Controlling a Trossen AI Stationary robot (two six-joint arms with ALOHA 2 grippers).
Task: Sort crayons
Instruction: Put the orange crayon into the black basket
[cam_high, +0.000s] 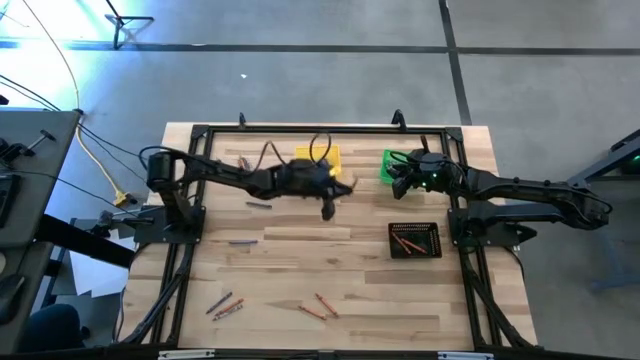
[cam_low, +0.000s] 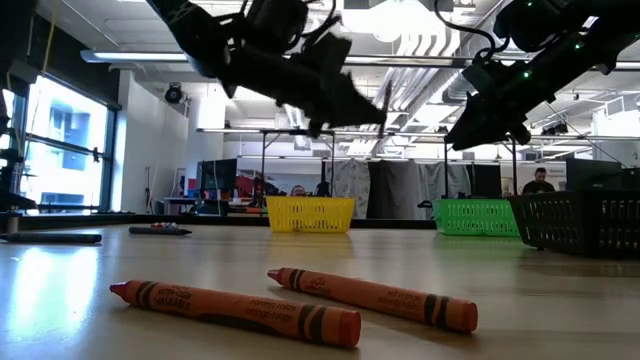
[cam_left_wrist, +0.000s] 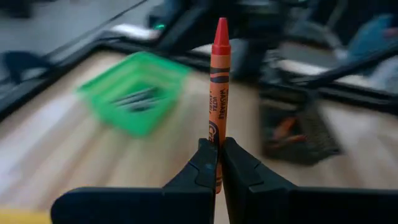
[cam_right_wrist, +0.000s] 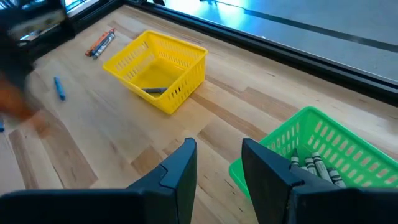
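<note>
My left gripper (cam_high: 335, 190) hangs above the table's middle, just in front of the yellow bin (cam_high: 320, 160), shut on an orange-red crayon (cam_left_wrist: 219, 87). My right gripper (cam_right_wrist: 217, 149) stands open over the table at the near side of the green bin (cam_right_wrist: 323, 149), with nothing between its fingers. Grey crayons (cam_right_wrist: 314, 167) lie in the green bin, and one grey crayon (cam_right_wrist: 154, 91) lies in the yellow bin (cam_right_wrist: 158, 68). The black bin (cam_high: 415, 240) holds orange-red crayons. Two orange-red crayons (cam_low: 300, 300) lie flat on the table near its front edge. My left gripper pinches the crayon's blunt end (cam_left_wrist: 216, 142) between its two fingers (cam_left_wrist: 200, 167). The crayon stands roughly upright across the fingers, its pointed tip (cam_left_wrist: 221, 28) up. It is lifted clear of the table.
Loose crayons lie scattered on the wood: a bluish one (cam_high: 258, 205) and another (cam_high: 240, 241) at the left, a few (cam_high: 225, 305) at the near left, orange-red ones (cam_high: 320, 305) at the front. The dark frame rails (cam_high: 185, 270) run along both sides.
</note>
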